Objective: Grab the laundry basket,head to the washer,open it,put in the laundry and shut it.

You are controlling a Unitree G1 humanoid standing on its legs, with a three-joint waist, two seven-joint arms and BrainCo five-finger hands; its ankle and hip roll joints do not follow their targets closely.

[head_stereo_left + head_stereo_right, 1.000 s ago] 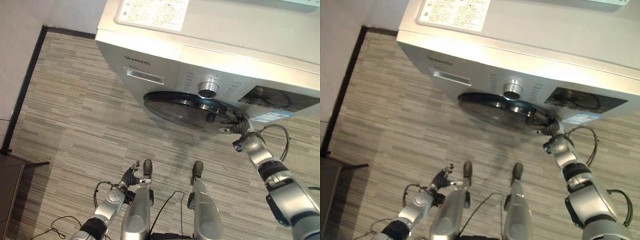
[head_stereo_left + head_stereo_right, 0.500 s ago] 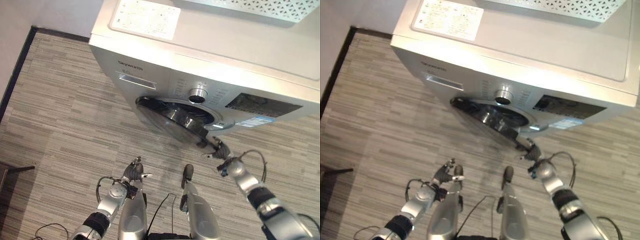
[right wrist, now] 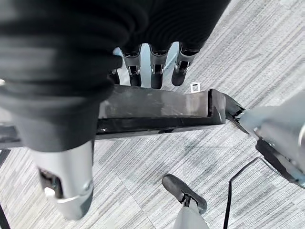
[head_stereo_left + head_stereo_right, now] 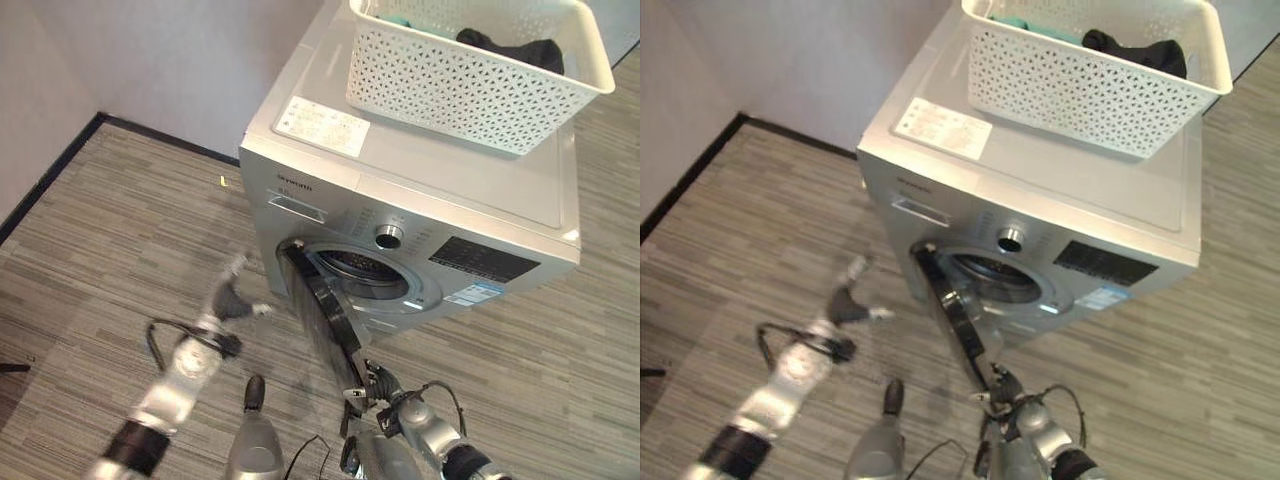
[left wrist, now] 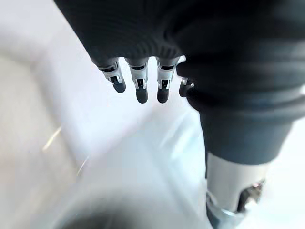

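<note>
Right hand (image 4: 385, 392): nearest item, low and right of centre. Fingers hooked over the free edge of the washer door (image 4: 325, 318), thumb on the other side, so the door edge is pinched between them.

Left hand (image 4: 230, 298): a little farther, left of the door, raised in the air. Fingers spread open, holding nothing, touching nothing.

Washer door: dark, round, swung out toward the near side, standing almost edge-on. Drum opening (image 4: 362, 273) exposed behind it.

Washer (image 4: 420, 190): silver, front-loading, against the far wall.

Laundry basket (image 4: 470, 70): white, perforated, resting on the washer top at its far right. Dark laundry (image 4: 505, 48) and a teal piece inside.

Step in hand: opening the door, judged nearly done.

Next move calls for: letting go of the door edge, reaching up to the basket, carrying the clothes down into the drum.
</note>
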